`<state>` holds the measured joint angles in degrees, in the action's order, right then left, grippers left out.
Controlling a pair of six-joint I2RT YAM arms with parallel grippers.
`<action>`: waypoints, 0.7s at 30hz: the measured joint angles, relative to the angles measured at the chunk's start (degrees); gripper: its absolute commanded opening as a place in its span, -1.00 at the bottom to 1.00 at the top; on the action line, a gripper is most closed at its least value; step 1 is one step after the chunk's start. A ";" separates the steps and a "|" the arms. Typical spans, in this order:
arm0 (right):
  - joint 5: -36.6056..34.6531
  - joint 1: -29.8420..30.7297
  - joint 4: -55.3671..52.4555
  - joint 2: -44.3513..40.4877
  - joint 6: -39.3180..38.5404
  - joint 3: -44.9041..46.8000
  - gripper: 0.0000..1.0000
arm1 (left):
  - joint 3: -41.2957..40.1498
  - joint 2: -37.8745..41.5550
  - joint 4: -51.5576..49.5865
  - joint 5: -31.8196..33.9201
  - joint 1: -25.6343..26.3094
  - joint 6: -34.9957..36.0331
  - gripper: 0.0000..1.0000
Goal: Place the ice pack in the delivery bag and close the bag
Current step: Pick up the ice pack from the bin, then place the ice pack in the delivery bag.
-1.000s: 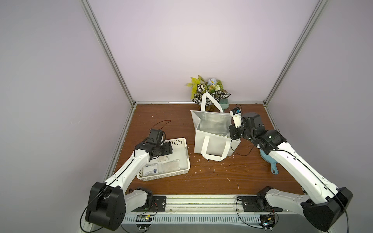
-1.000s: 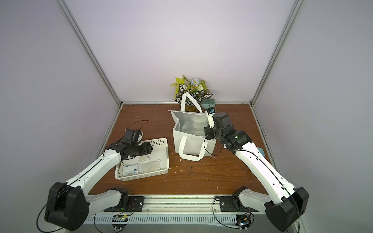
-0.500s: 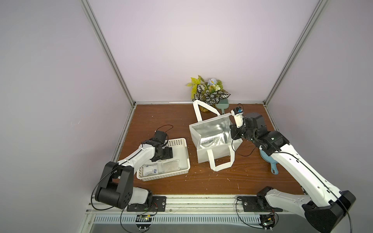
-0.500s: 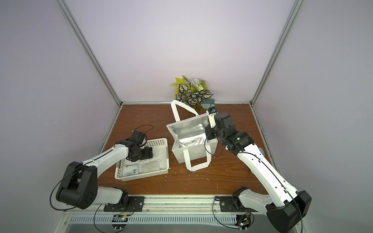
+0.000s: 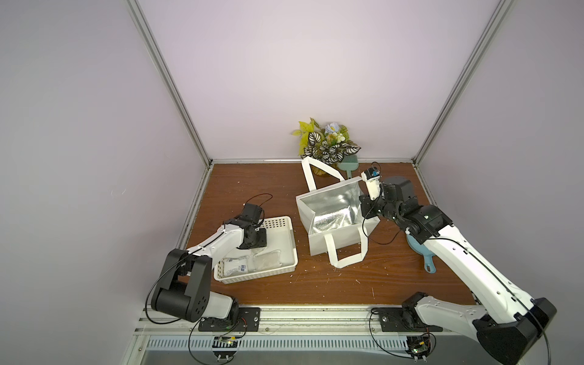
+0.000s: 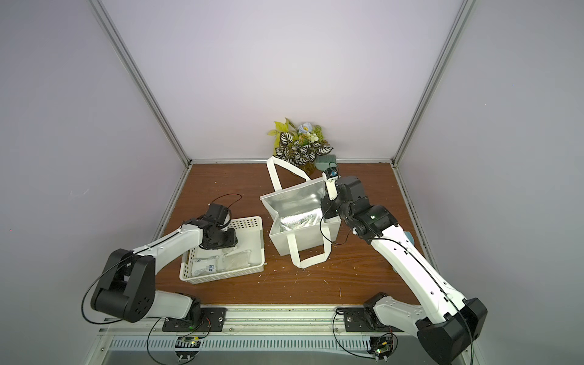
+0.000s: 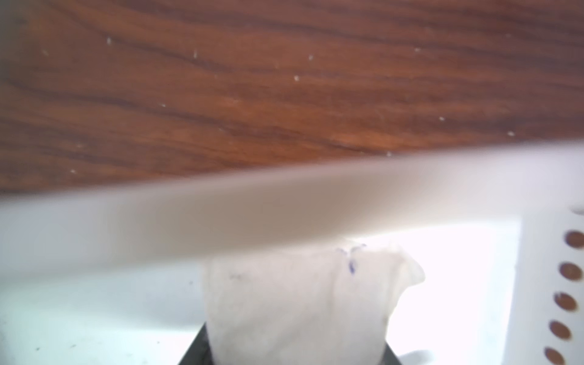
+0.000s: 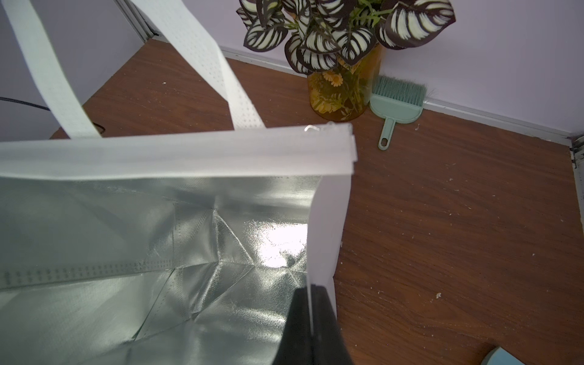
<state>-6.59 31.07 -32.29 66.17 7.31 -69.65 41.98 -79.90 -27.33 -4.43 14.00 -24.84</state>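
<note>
**pack in basket, right side pins bag**

right jaws clenched on the side wall of the white boxy foil-lined delivery bag (image 8: pixel 328 221), which sits tilted on the brown wooden table (image 5: pixel 252 186), mouth facing up. left jaws straddle a soft white ice pack inside the white perforated plastic basket (image 5: pixel 278 222); can't tell if gripped.

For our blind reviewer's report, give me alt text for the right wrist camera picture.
The right hand pinches the side wall of the open delivery bag, whose silver foil interior looks empty. Behind it on the wooden table are a leafy plant in an amber vase and a small green brush.
</note>
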 measured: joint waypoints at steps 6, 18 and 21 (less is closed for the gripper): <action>0.09 -0.02 1.29 0.46 0.22 0.48 -1.00 | 0.24 8.26 -0.39 -3.96 0.68 -1.38 -0.48; 1.01 -0.09 2.51 2.45 2.78 1.25 -1.00 | 23.04 16.44 -2.05 -2.93 16.13 -3.54 -0.50; 1.01 -0.09 2.49 2.45 3.28 1.25 -1.00 | 30.51 13.84 -1.99 -0.59 22.77 -3.39 -0.48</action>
<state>-5.58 30.98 -29.80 68.62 10.59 -68.40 72.49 -66.06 -29.32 -5.02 36.77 -28.23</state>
